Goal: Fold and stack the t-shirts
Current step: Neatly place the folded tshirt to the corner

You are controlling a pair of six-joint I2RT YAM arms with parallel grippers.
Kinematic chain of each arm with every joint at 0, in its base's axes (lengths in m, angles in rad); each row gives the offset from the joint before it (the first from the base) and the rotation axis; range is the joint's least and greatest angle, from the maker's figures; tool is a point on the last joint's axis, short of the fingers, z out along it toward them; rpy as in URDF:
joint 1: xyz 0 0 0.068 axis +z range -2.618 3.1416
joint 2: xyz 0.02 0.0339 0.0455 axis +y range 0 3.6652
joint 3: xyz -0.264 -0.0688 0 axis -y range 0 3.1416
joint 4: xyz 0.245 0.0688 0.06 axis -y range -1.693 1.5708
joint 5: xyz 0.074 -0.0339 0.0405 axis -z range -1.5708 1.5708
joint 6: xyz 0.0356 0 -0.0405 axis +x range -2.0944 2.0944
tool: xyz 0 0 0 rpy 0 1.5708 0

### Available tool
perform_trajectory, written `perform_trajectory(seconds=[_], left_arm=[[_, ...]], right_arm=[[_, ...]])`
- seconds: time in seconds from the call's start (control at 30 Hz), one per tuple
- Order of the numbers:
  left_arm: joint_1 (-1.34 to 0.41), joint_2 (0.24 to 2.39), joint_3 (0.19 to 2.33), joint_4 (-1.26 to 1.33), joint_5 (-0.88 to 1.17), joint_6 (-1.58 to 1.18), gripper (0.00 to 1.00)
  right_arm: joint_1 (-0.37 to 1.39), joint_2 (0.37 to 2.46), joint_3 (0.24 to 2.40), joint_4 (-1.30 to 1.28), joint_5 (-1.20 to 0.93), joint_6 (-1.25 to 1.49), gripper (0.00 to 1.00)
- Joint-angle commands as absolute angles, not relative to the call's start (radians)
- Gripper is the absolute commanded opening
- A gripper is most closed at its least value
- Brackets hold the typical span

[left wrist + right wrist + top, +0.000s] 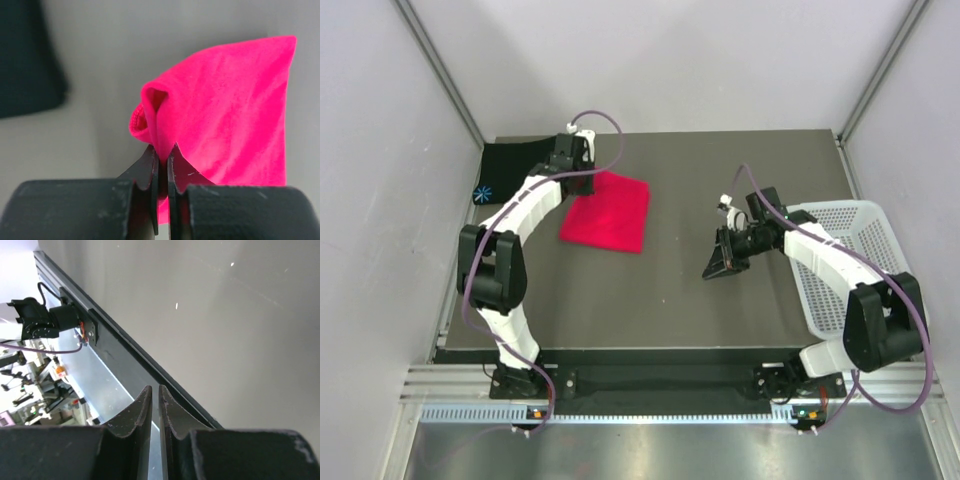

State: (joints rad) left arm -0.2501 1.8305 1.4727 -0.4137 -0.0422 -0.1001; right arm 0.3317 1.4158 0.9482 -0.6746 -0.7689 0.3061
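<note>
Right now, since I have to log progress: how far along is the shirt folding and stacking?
Looks done: the pink shirt lies folded into a compact rectangle, and the black shirt sits folded at the far left corner. In hand: the left hand is shut on a pink edge; the right hand is shut, empty. Left: stacking; the shirts lie side by side, apart.

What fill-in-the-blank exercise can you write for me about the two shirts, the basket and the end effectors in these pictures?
1. The left end effector is shut on the pink shirt, while the right end effector, also shut, holds ____.
2. The black shirt lies at the far ____ corner of the table.
3. The white basket stands on the table's ____ side.
Missing words: nothing; left; right.
</note>
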Motion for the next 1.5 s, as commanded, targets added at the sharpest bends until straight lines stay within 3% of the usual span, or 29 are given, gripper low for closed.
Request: perform_trajectory(seconds=[0.0,0.43,0.7,1.47], left_arm=[[-0.245,1.847,1.56,-0.408,-0.236,0.044,0.0],[-0.23,2.054,2.016,-0.555,-0.498,0.109,0.0],[-0.199,2.016,2.028,-0.546,-0.58,0.162,0.0],[-0.117,1.957,2.068,-0.479,-0.561,0.36,0.0]], right_arm=[[0.342,1.425,1.032,-0.724,-0.736,0.272,0.11],[0.334,1.54,1.092,-0.802,-0.683,0.221,0.11],[0.333,1.6,1.124,-0.796,-0.703,0.222,0.11],[0.333,1.667,1.186,-0.811,-0.719,0.219,0.1]])
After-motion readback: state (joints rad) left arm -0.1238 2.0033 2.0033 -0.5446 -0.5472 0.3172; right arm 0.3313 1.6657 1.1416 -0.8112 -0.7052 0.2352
